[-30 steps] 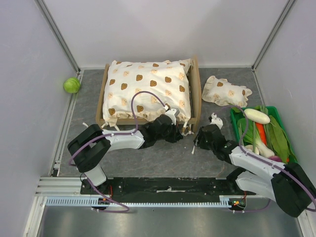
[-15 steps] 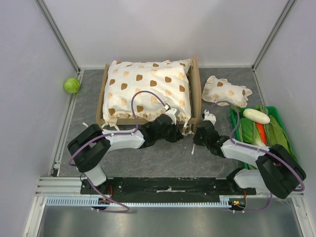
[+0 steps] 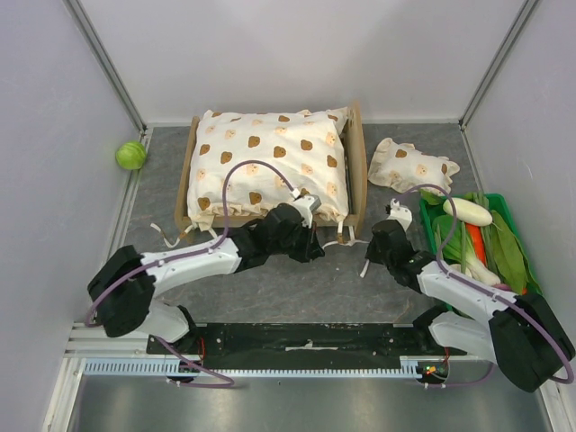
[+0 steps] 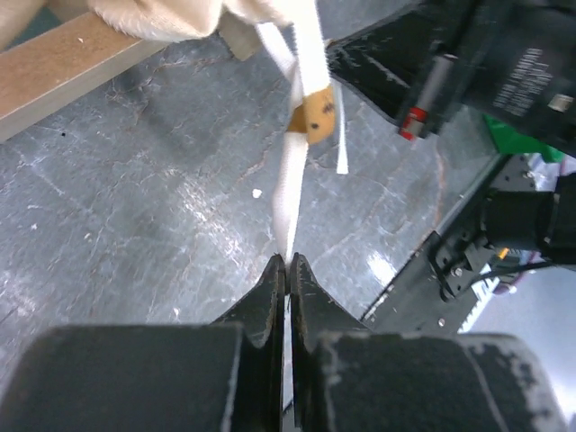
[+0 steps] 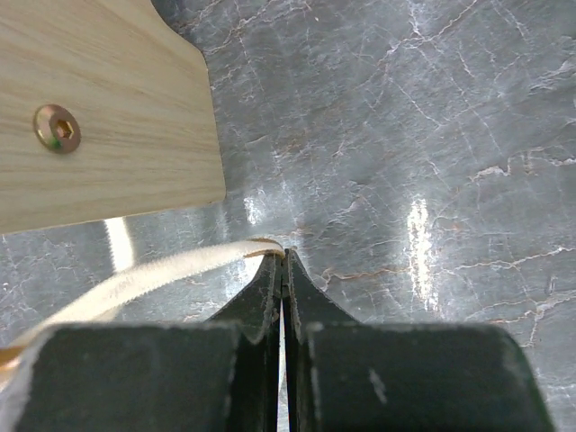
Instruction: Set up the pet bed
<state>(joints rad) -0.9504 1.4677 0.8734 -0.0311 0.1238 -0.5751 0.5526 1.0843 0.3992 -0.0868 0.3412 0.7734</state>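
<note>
Pinching white cushion tie (image 4: 297,153) between closed jaws, left gripper (image 4: 286,261) holds strap leading up to bear-print cushion (image 3: 270,162). Right gripper (image 5: 283,256) likewise clamped on second tie (image 5: 153,274) – just beside light-wood foot panel (image 5: 99,108), screw head showing. Mid-table toward back wall sits pet bed (image 3: 358,171), cushion lying in frame. Right of it, frilled pillow (image 3: 412,164); green crate (image 3: 427,216) of vegetables at right edge – green ball (image 3: 130,155) far left.
</note>
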